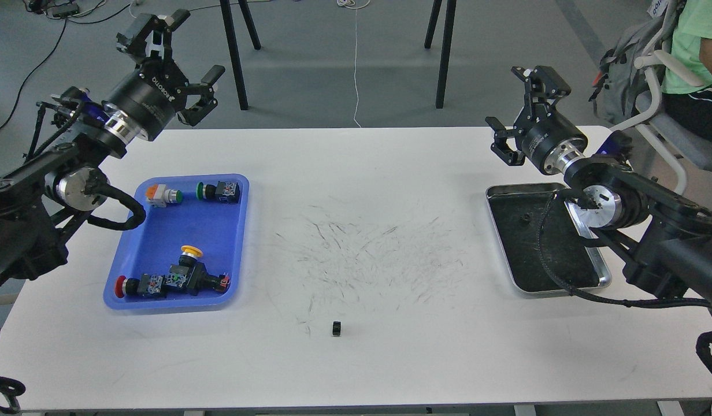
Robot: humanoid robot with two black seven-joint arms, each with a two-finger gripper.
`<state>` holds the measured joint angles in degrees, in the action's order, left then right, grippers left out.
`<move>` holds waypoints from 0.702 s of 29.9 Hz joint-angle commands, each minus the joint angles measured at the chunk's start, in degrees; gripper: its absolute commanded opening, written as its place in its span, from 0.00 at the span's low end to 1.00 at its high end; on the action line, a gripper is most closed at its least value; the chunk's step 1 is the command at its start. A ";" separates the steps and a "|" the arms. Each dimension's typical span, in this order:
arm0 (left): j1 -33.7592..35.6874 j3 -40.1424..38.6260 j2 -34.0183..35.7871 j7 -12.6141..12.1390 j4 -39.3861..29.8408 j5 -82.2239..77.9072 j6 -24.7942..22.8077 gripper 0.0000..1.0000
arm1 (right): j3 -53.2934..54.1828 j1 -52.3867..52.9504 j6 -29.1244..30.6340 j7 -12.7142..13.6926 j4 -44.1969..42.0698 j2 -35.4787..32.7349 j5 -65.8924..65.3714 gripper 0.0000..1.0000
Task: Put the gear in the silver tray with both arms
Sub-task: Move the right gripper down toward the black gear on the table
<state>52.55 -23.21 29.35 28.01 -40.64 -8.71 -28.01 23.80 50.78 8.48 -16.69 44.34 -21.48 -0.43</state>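
- A white worktop (367, 173) fills most of the view, its middle marked by a broad patch of dark scuffs and scratches (367, 254).
- The gear (336, 329), small and black, sits alone on the worktop near its front edge, just below the scuffed patch and well apart from both trays.
- The silver tray (603, 277) lies on the worktop's right side; its dark scratched bottom holds nothing but a tiny speck, and part of it is hidden by the right arm (668, 231).
- A blue plastic tray (177, 245) lies on the left side with several push-button switches (177, 277) in it: green and orange ones near the back, yellow and red ones near the front.
- The left gripper (180, 63) is raised above the worktop's back left corner, its fingers spread wide apart and holding nothing.
- The right gripper (518, 104) hangs over the back right edge behind the silver tray, fingers apart and empty.
- Beyond the worktop is a grey floor (333, 69) with black stand legs (234, 52), a white cord (356, 63) and dark cables at the upper left.
- At the far right a person in a green shirt (697, 46) sits on a chair (668, 127), with a grey bag hanging on it.
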 commanded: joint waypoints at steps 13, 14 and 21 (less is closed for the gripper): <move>-1.57 -0.17 3.78 -0.01 -0.93 0.45 0.01 1.00 | -25.98 14.16 0.74 3.59 4.16 0.48 -5.45 0.99; -1.57 -0.08 4.31 -0.01 -1.02 0.45 0.01 1.00 | -28.26 15.82 2.31 5.16 5.48 0.57 -5.98 0.99; -1.57 -0.26 6.16 -0.01 -1.29 0.45 0.01 1.00 | -38.04 22.16 6.19 8.69 11.64 4.78 -14.75 0.99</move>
<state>50.98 -23.39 35.12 28.01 -41.79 -8.25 -28.00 -11.55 70.83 13.73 -8.32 54.86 -19.30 -10.22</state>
